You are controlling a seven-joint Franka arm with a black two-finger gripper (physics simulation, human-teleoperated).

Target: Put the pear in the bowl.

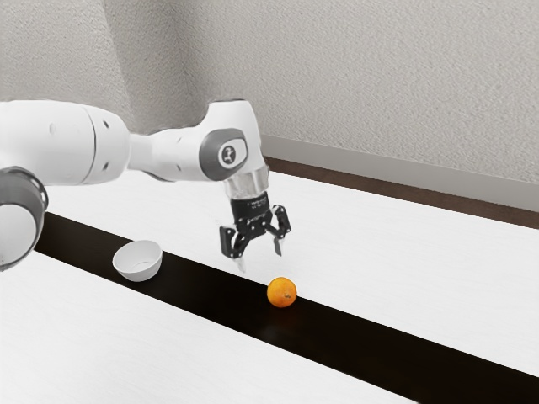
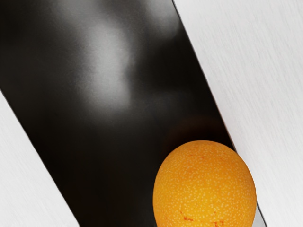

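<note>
Fingers (image 1: 278, 247) spread wide, tips downward, near an orange (image 1: 282, 293), apart from it

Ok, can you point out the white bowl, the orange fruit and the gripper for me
White bowl (image 1: 138, 270): exterior view, on its outer wall.
Orange fruit (image 1: 281, 293): exterior view, on the middle of its skin.
Gripper (image 1: 260, 260): exterior view, midway between its open fingertips.

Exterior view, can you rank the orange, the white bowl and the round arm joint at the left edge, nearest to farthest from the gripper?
1. Orange: lower than the gripper, slightly toward the exterior view's right.
2. White bowl: toward the exterior view's left, on the black strip.
3. Round arm joint: at that view's left edge.
</note>
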